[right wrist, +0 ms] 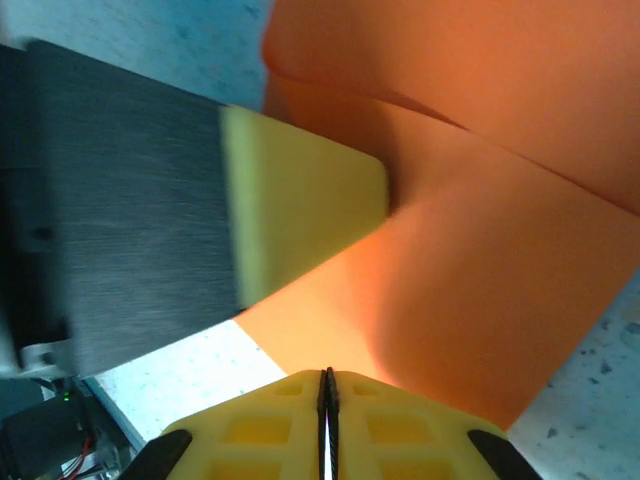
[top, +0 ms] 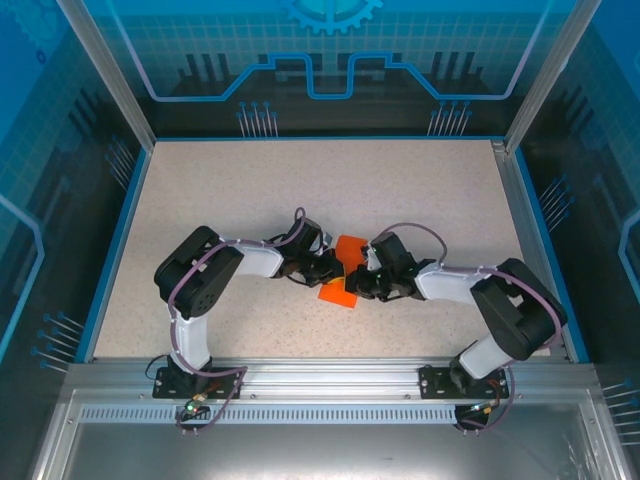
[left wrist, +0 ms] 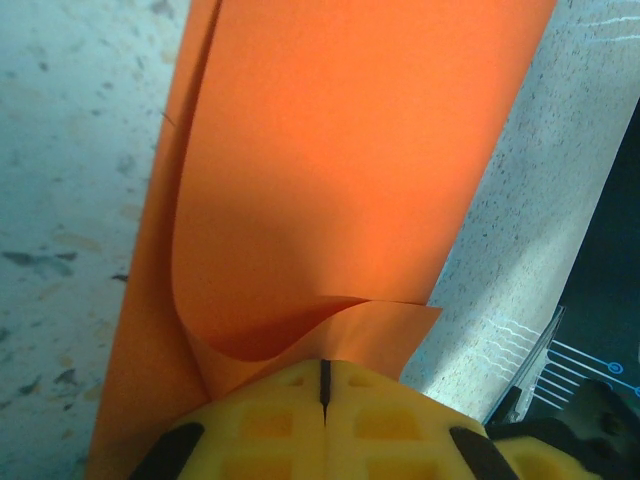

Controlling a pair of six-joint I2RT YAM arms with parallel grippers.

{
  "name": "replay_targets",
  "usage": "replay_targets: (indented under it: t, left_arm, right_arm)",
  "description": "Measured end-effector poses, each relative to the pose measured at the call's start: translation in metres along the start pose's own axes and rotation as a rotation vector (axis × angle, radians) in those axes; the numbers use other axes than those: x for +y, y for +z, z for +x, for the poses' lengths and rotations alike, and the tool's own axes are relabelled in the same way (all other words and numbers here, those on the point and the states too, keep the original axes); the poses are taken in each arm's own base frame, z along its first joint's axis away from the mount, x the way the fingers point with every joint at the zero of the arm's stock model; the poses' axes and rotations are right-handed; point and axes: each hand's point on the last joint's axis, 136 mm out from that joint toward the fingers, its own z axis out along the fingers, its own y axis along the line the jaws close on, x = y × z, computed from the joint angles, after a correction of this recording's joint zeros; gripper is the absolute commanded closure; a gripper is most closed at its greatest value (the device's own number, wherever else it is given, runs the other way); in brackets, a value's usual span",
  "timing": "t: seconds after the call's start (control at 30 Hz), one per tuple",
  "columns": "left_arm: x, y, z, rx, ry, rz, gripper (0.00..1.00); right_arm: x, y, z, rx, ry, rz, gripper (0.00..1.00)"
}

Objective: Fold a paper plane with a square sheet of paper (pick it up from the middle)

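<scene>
The square sheet of paper (top: 338,294), bright orange and partly folded into overlapping layers, lies between my two grippers at the middle of the table. My left gripper (top: 328,268) comes in from the left, jaws shut on the paper's lower flap (left wrist: 380,325); a curled layer (left wrist: 350,150) rises in front of the left gripper (left wrist: 325,365). My right gripper (top: 362,280) comes in from the right. In the right wrist view the right gripper (right wrist: 327,372) is nearly shut just above the sheet, and the left gripper's yellow finger (right wrist: 300,200) meets a fold in the paper.
The speckled beige table (top: 250,190) has a blue rim, with glass walls (top: 330,60) behind and at both sides. Both arm bases are bolted to the metal rail (top: 330,380) at the near edge. Open tabletop lies behind the grippers.
</scene>
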Motion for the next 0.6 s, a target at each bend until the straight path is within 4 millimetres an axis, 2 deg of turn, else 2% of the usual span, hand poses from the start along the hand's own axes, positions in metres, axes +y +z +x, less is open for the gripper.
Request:
replay_targets:
  t: [0.13, 0.6]
  left_arm:
    - [0.000, 0.000, 0.000, 0.000, -0.001, -0.001, 1.00]
    - [0.003, -0.004, -0.003, -0.011, 0.030, -0.022, 0.98]
  right_arm:
    - [-0.013, 0.010, 0.005, 0.031, 0.022, 0.033, 0.91]
    - [-0.015, 0.009, 0.006, 0.047, -0.036, 0.054, 0.97]
